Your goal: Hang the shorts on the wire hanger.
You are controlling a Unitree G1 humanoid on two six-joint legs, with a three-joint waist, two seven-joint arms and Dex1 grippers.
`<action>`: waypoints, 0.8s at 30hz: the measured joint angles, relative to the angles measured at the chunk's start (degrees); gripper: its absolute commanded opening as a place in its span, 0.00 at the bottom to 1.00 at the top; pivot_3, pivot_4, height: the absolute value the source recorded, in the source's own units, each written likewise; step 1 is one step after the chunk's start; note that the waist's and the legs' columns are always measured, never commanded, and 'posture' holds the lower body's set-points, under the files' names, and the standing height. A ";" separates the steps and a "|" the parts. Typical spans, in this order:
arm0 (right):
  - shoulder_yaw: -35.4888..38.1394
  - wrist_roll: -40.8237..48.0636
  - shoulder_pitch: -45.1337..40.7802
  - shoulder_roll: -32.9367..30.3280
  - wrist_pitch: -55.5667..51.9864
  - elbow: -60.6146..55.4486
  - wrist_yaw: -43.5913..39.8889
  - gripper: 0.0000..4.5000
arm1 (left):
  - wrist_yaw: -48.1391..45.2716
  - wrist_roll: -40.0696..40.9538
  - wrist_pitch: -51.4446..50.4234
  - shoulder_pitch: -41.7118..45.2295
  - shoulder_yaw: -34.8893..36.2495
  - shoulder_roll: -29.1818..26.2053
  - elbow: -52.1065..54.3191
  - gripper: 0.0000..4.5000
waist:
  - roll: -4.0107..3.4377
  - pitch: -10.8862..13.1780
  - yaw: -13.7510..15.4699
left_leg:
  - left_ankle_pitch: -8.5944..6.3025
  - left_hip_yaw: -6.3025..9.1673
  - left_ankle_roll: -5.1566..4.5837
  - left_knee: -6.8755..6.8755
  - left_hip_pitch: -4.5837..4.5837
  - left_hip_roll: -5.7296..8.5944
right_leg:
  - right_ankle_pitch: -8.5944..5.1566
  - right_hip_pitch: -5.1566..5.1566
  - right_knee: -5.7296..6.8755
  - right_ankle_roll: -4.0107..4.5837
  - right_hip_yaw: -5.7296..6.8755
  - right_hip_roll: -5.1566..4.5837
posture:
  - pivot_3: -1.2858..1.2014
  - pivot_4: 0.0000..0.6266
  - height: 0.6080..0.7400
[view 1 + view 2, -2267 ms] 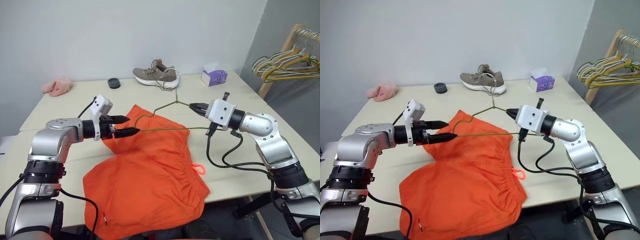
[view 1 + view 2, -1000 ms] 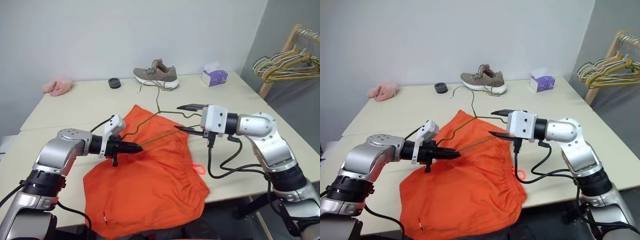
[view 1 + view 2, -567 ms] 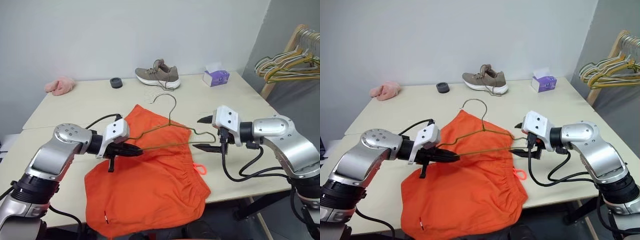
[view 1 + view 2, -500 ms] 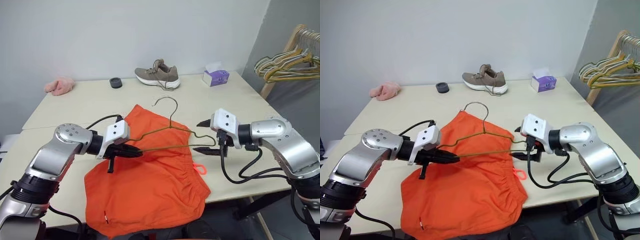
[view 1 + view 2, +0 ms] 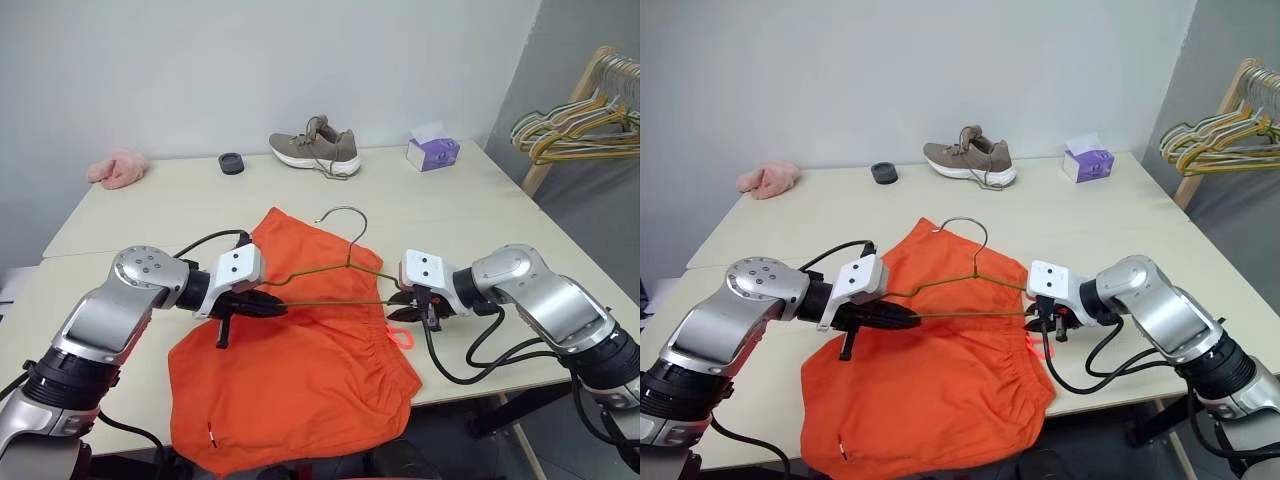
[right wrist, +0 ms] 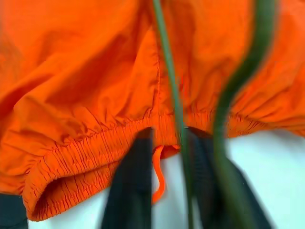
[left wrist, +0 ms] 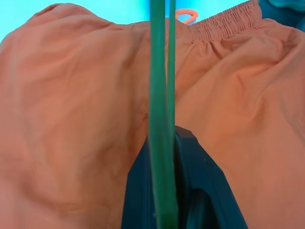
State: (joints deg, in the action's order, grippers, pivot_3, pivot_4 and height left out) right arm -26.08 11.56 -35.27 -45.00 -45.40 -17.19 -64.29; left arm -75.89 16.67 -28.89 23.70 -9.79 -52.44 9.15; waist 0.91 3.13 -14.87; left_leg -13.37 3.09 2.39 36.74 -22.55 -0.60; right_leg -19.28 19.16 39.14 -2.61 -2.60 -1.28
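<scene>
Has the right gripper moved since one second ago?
Yes. The right gripper has come down toward the shorts waistband, away from the shoe, and its jaws are now closing on the hanger.

head stereo overlooking table (image 5: 150, 210), wrist cameras close

Robot test room set up for clothes handling

A plain pale table (image 5: 150, 215) stands against a bare grey-white wall (image 5: 250, 70), with a wooden clothes rack (image 5: 580, 95) of bunched wire hangers (image 5: 570, 135) beside it. Odd household props sit along the table's far edge: 1 shoe (image 5: 315, 153), a purple tissue box (image 5: 432, 153), a pink cloth (image 5: 118, 168) and a small black ring (image 5: 231, 163).
</scene>
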 measured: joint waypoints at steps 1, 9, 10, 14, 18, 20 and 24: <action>-0.05 0.14 -0.01 0.07 -0.54 -0.13 -0.40 0.01 | 0.11 0.02 -0.45 -0.02 0.00 0.02 -0.03 0.00 | 0.00 0.00 0.02 | 0.00 0.02 0.00 0.00 -0.01 0.00 | 0.00 0.00 -0.01 0.00 0.02 0.01 | 0.41 0.00 1.00; 0.69 1.22 0.36 -0.73 -5.40 -1.97 -0.69 0.00 | 0.21 1.61 -2.23 -0.80 0.71 2.32 -1.01 0.11 | 0.00 0.00 0.12 | 0.00 0.03 0.00 0.07 -0.08 0.03 | 0.00 0.03 0.00 0.00 0.04 0.01 | 0.40 0.00 1.00; 0.88 1.65 0.66 -1.15 -5.59 -2.56 -0.86 0.00 | 0.41 2.46 -2.30 -0.84 1.27 2.95 -1.48 0.16 | 0.00 0.00 0.18 | 0.00 0.04 0.00 0.09 -0.09 0.03 | 0.00 0.03 0.00 0.00 0.05 0.01 | 0.40 0.00 1.00; 2.54 4.17 3.38 -2.54 -6.55 -5.13 -1.08 0.00 | 1.53 5.22 -2.99 -0.78 3.89 4.55 -3.09 0.43 | 0.00 0.00 0.19 | 0.00 0.06 0.00 0.11 -0.12 0.03 | 0.00 0.03 0.00 -0.01 0.06 0.01 | 0.39 0.00 1.00; 5.72 5.61 6.36 -5.33 -7.28 -6.50 -0.53 0.00 | 2.67 8.80 -6.19 -0.72 7.51 4.97 -5.75 0.68 | 0.01 -0.01 -0.12 | 0.00 0.06 0.00 0.14 -0.13 0.03 | -0.01 0.04 0.00 -0.04 0.06 0.01 | 0.38 0.00 1.00; 7.13 6.06 8.21 -6.24 -7.78 -7.02 0.02 0.00 | 2.53 10.50 -7.46 -0.76 9.22 4.81 -6.59 0.81 | 0.01 -0.01 -0.49 | 0.00 0.06 0.00 0.15 -0.13 0.03 | -0.02 0.04 0.02 -0.05 0.06 0.01 | 0.38 0.00 1.00; 9.88 8.11 11.52 -6.44 -9.90 -8.87 1.86 0.00 | 2.99 11.19 -7.87 -0.80 10.61 4.45 -8.69 0.99 | 0.00 -0.02 -1.15 | 0.00 0.05 0.00 0.15 -0.12 0.03 | -0.02 0.03 0.04 -0.05 0.05 0.02 | 0.37 0.00 1.00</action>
State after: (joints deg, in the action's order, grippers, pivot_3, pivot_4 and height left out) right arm -16.20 19.67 -23.75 -51.44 -55.30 -26.06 -62.43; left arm -72.90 27.86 -36.76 22.90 0.82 -47.99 0.46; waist 0.91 3.12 -16.02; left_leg -13.37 3.15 2.39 36.89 -22.68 -0.57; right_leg -19.30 19.19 39.18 -2.67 -2.55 -1.26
